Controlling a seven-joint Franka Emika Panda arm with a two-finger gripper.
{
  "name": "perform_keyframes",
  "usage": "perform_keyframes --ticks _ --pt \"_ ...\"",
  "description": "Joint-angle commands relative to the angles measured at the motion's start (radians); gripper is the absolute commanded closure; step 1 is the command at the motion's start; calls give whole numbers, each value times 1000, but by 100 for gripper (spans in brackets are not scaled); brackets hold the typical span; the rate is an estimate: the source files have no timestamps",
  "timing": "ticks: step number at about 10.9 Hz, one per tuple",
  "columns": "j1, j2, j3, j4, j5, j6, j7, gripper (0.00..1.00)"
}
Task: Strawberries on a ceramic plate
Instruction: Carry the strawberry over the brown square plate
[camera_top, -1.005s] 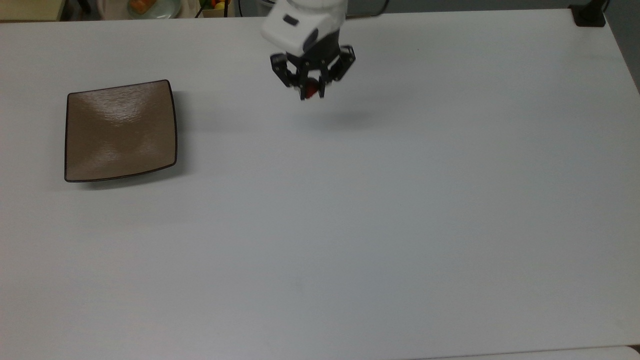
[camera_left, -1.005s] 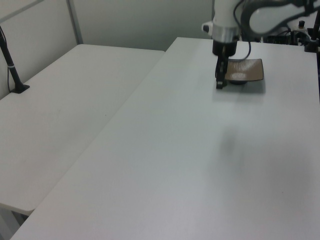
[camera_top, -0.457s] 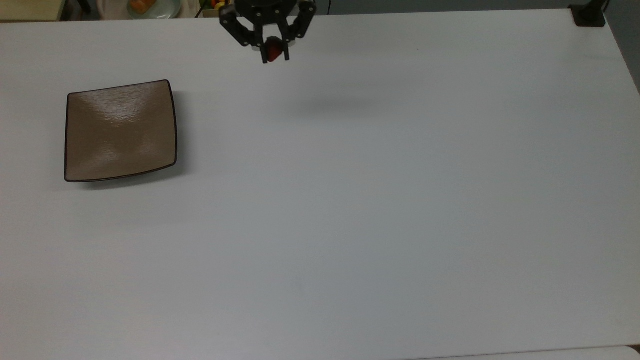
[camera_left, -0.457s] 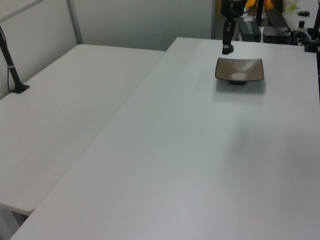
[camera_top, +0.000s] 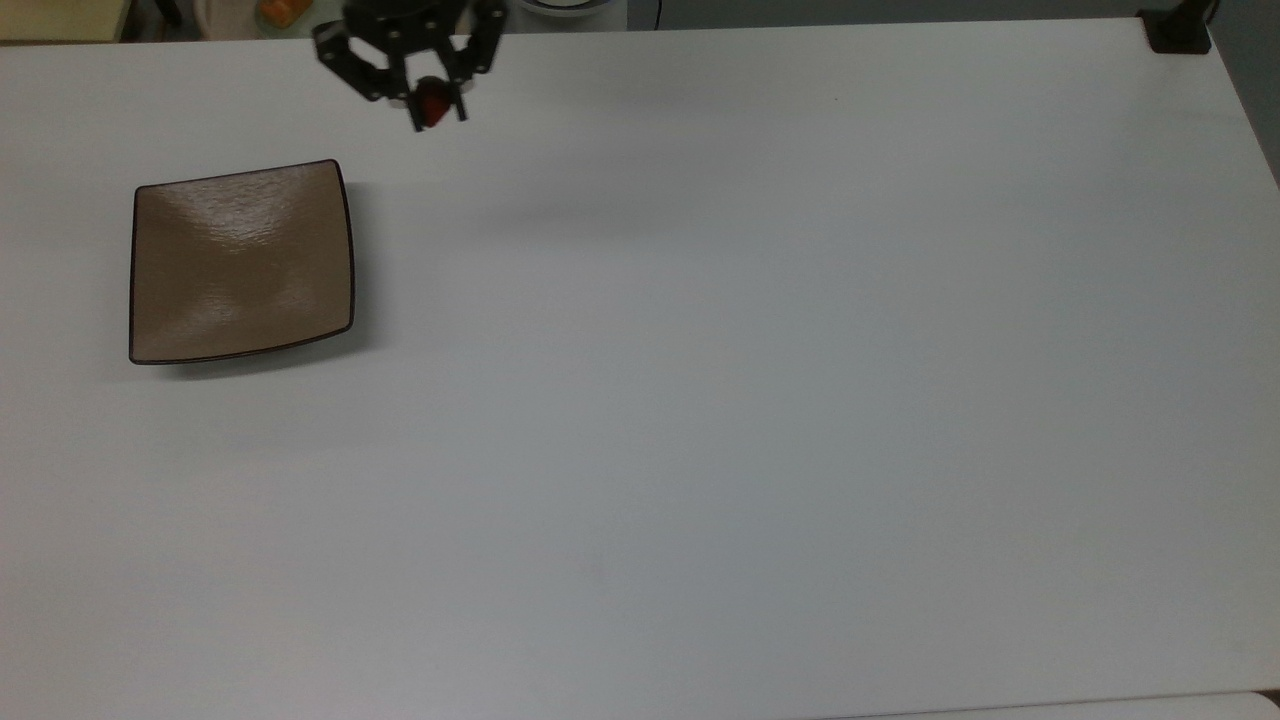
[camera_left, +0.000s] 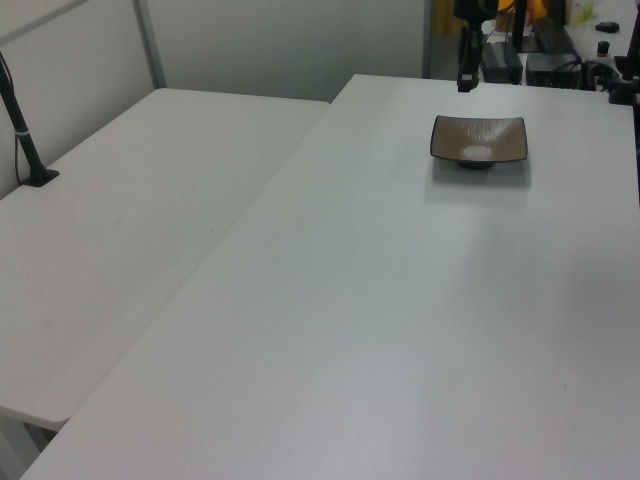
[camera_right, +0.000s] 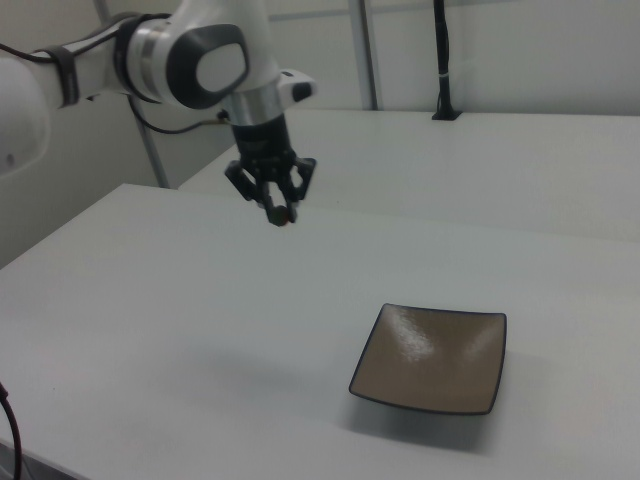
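In the top view, the jaws (camera_top: 434, 108) are black and angular, built of jointed links, and pinch a small red strawberry (camera_top: 432, 103) at their tips. They hang above the plate (camera_top: 241, 262), toward the top view's upper right of it and well apart. The plate is square with rounded corners, glossy tan-brown, thinly rimmed in dark, its centre slightly dished; it sits flat on the smooth matte white worktop (camera_top: 760, 380).

In the left view, the jaws (camera_left: 466, 86) hang just past the plate's (camera_left: 478, 141) far edge; the berry cannot be made out there.

In the right view, the jaws (camera_right: 282, 217) hold the strawberry (camera_right: 287, 217) high above the worktop (camera_right: 170, 330), up and toward the right view's left of the plate (camera_right: 431, 359), under a smooth white rounded arm (camera_right: 200, 60).
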Motion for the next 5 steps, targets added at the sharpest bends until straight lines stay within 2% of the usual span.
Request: perform_keyframes --ticks 1,5 --pt "-89 46 -2 7 5 -2 -189 92" --pt "-180 116 -2 -15 2 146 -328 91"
